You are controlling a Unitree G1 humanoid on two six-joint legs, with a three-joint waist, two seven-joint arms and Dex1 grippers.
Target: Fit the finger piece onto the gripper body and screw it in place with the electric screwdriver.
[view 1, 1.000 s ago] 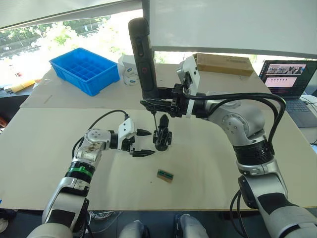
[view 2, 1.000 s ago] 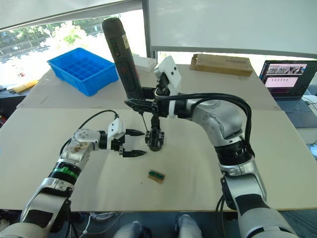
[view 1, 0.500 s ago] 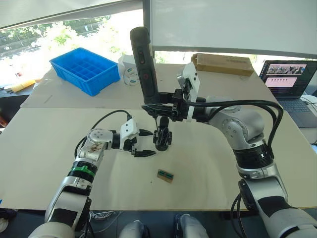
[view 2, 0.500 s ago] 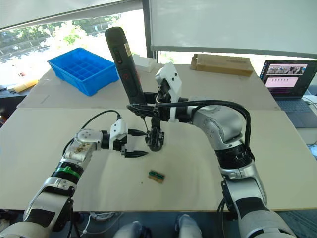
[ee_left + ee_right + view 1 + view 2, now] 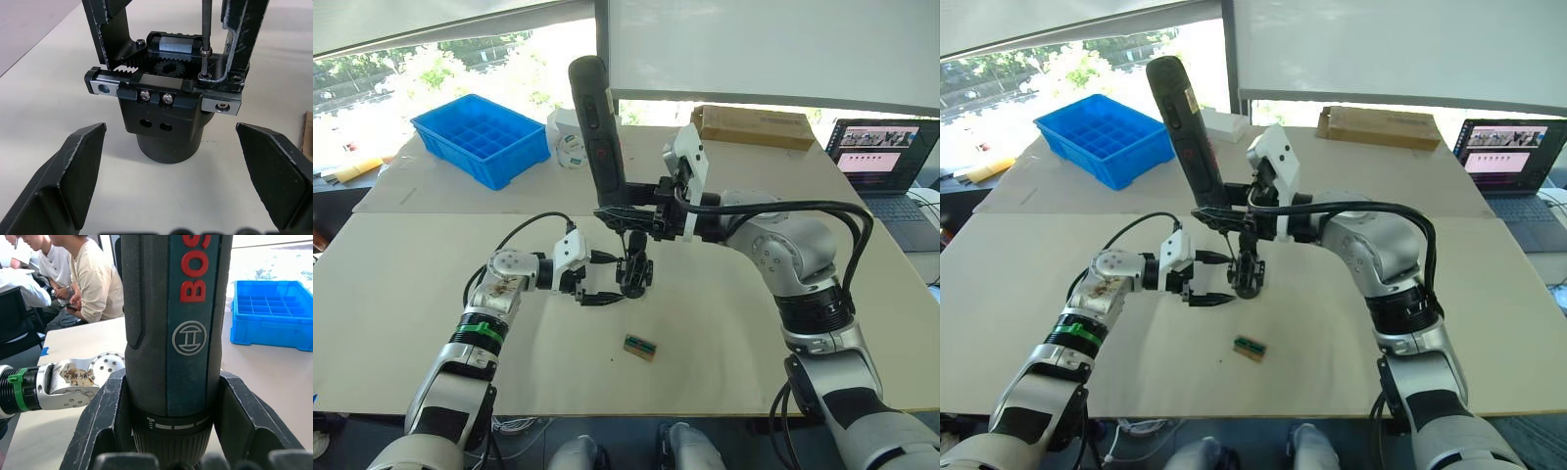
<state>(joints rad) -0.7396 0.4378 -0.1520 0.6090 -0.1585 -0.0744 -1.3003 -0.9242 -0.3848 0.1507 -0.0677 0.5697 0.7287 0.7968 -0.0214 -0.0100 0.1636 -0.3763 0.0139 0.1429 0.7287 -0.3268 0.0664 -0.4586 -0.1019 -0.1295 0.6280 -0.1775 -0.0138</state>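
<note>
The right pincer (image 5: 628,211) is clamping the heavy, rigid screwdriver (image 5: 597,122), bit seated on the body (image 5: 168,122) standing mid-desk, while the left pincer (image 5: 603,279) is flanking its stiff base, fingers spread wide.

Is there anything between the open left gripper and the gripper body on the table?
Nothing visible stands between them. The left gripper is open, with bare table before the gripper body. The electric screwdriver, held by the right gripper, comes down from above; its bit reaches a screw on the body's top.
</note>
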